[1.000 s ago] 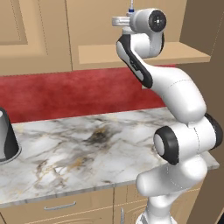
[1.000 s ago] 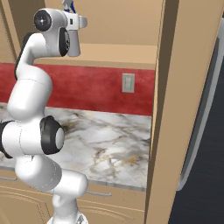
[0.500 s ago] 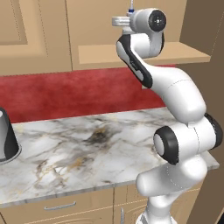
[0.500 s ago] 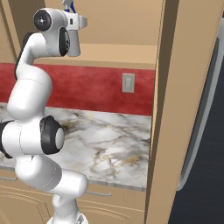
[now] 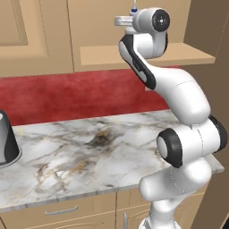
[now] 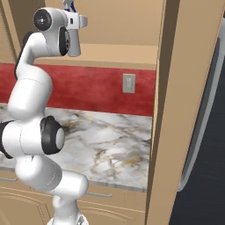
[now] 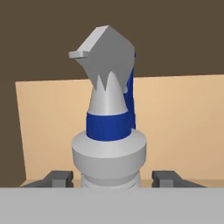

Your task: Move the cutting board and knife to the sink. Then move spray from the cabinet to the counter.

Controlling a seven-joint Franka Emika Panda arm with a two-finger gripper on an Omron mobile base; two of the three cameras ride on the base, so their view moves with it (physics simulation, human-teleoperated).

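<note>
Spray bottle (image 7: 109, 127) sits dead centre in the hand view, between the pincer (image 7: 111, 178) fingertips, up at the cabinet (image 5: 147, 54) shelf ledge. No visible change over the last second — arm holds the same pose, so I judge the grasp is settling before the carry down to the bench (image 5: 89, 152). Pincer is wide around the bottle body; actual contact is cut off at the frame bottom — can't tell if it grips. Base views show just parts of the bottle.
</note>
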